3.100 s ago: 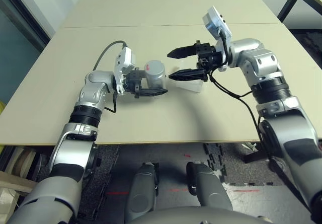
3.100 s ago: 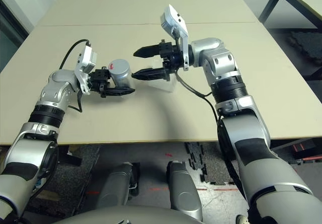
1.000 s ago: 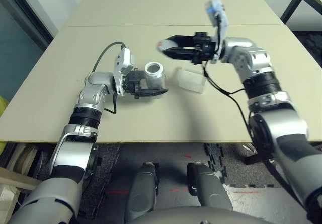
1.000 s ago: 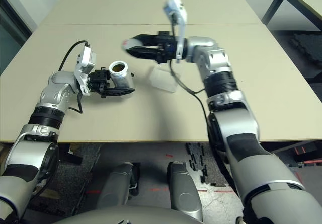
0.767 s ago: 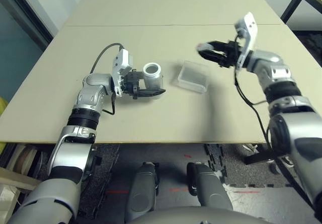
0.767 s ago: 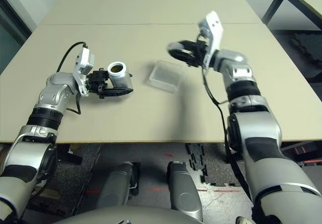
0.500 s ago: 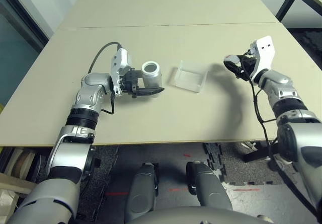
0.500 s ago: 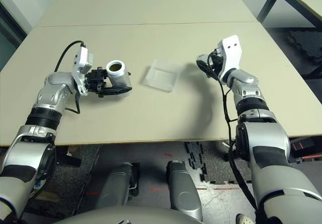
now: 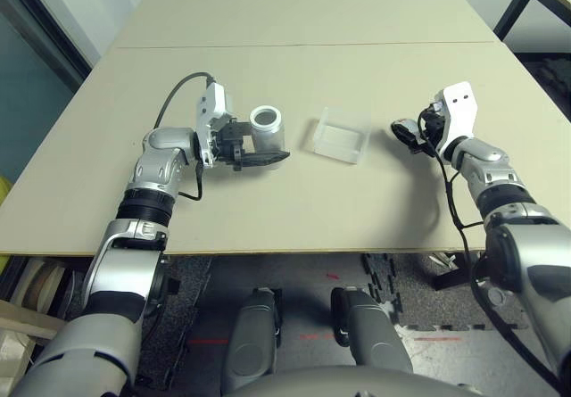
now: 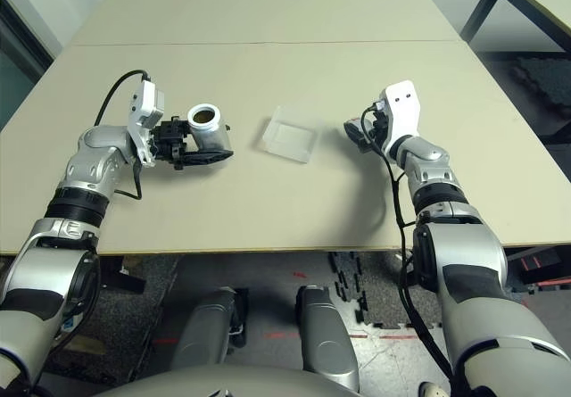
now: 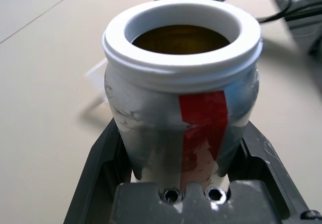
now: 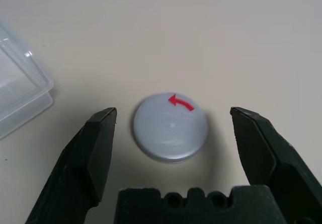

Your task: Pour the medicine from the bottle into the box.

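The left gripper (image 11: 182, 128) is gripping the uncapped bottle (image 9: 268, 136), left of the box (image 9: 337, 154); the right jaws are standing open around the cap (image 12: 171, 131). Lifting them straight up should be sparing it a nudge. One bottle, one box, one cap are showing.

grey cap (image 12: 171, 127) w/ red arrow, wht bottle rim (image 11: 182, 63)

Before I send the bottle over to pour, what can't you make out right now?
- Contents of the bottle: dark inside in the left wrist view; what lies in there, and how much, can't be told.
- Bottle's base: hidden by the left gripper in its wrist view.
- Box: cut off by the right wrist view's edge.
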You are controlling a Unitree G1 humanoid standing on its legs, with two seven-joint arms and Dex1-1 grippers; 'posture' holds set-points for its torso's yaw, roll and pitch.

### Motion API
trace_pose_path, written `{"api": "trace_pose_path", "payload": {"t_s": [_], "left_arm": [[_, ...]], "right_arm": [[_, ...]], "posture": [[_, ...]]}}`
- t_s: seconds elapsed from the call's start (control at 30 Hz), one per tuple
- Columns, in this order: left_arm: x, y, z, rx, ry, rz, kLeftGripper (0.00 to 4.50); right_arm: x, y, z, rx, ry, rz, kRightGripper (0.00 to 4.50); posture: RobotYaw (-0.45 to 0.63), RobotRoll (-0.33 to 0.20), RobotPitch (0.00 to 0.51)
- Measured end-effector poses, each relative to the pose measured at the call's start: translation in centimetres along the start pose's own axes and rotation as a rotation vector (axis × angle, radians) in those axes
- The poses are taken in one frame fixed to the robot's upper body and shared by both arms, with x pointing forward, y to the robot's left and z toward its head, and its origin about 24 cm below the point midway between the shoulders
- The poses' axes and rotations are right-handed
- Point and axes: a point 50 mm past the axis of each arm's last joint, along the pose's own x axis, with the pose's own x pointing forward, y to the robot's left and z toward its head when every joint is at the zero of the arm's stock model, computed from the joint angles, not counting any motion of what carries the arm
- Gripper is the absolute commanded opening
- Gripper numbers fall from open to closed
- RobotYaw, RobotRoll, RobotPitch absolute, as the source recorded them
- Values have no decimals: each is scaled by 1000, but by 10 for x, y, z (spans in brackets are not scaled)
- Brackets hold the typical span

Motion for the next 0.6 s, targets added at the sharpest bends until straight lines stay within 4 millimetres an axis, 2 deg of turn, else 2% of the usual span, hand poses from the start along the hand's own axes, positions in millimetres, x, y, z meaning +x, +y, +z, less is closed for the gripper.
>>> {"api": "trace_pose_path", "payload": {"t_s": [0.13, 0.3, 0.43, 0.6], "left_arm": [[6, 9, 4, 39, 30, 72, 2682], [21, 21, 12, 66, 56, 161, 2682], [37, 31, 23, 135, 127, 249, 2682], [60, 39, 28, 273, 294, 319, 2682]], "right_arm": [[-10, -10, 20, -89, -7, 119, 4500], [-12, -3, 44, -141, -20, 300, 4500], [-14, 6, 67, -174, -96, 404, 4500], [-15, 9, 74, -174, -126, 423, 4500]], "posture": [[0, 0, 131], [-20, 0, 130], [-22, 0, 130], [-13, 0, 130]]}}
